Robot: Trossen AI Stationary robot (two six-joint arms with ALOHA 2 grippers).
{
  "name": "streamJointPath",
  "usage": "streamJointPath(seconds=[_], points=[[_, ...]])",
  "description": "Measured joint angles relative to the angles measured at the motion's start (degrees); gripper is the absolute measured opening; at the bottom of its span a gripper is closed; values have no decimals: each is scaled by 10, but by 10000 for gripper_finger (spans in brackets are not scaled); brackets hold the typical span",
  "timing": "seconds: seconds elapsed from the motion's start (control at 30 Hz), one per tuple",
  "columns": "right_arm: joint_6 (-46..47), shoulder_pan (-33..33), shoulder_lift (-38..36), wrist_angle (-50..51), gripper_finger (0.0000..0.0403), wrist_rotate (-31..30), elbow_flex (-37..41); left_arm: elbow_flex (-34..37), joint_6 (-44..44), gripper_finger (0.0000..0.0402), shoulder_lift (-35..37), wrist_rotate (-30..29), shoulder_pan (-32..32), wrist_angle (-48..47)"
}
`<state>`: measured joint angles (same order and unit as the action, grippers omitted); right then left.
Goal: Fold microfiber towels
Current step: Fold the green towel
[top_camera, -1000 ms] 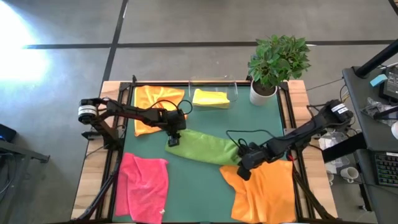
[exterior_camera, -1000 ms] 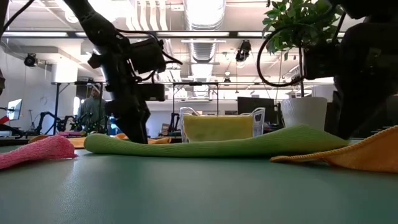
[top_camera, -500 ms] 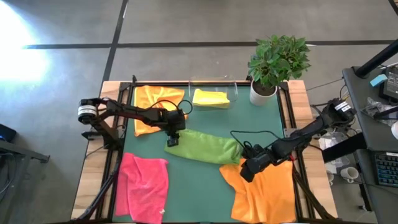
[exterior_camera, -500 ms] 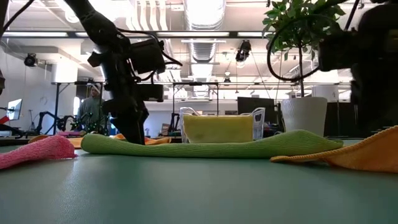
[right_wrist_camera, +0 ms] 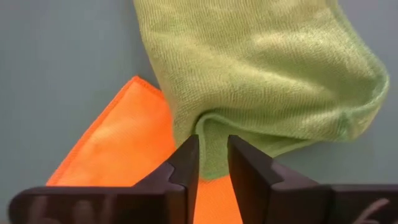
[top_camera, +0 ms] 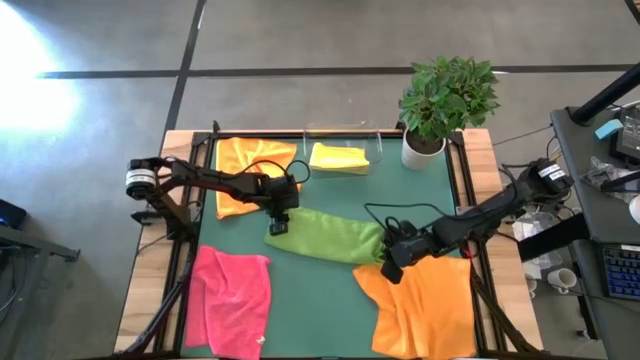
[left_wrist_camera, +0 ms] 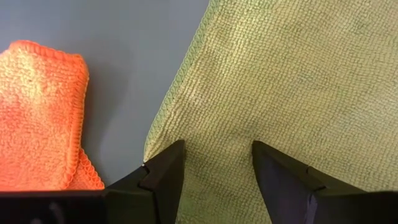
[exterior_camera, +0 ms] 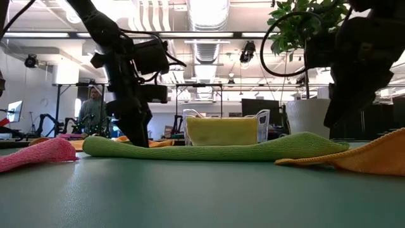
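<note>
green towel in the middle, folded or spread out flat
Folded. The green towel lies as a long narrow strip on the mat, and the right wrist view shows doubled layers with a rounded fold at its end.

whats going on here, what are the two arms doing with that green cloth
Both arms are working the lime green towel, which lies folded into a long strip across the middle of the green mat. The left gripper stands open over one end. The right gripper is at the other end, fingers narrowly apart above the towel. A pink towel, two orange towels and a folded yellow towel lie around it.
</note>
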<state>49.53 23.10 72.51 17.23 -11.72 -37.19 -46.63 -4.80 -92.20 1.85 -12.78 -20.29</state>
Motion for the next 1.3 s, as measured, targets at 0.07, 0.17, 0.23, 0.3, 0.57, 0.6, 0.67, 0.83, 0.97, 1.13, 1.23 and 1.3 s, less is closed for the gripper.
streamJointPath(seconds=[0.07,0.17,0.23,0.3,0.57,0.6,0.67,0.83,0.97,1.13,1.23,1.3], points=[[-23,-3,0,0,86,2,0,0,0,173,0,0,0,1],[-37,-4,0,0,90,2,1,0,0,173,0,0,0,2],[-37,-4,0,-2,87,3,2,0,0,173,0,0,0,2],[-37,-4,0,-5,83,3,4,1,0,173,1,0,0,2],[-31,-4,7,-31,84,4,11,1,0,173,1,0,0,3],[-31,-4,12,-34,85,8,11,1,0,173,1,0,0,3],[-31,-5,27,-49,86,19,11,1,0,173,1,0,0,3],[-31,-5,50,-57,86,28,10,1,0,173,1,0,0,3],[-26,-5,50,-58,86,29,9,1,0,173,1,0,0,3],[-15,-5,62,-63,86,32,9,1,0,173,1,-1,0,3],[-13,-5,75,-73,87,32,9,2,0,173,1,-1,0,3],[1,-5,79,-73,86,32,9,2,0,173,1,-1,0,3]])
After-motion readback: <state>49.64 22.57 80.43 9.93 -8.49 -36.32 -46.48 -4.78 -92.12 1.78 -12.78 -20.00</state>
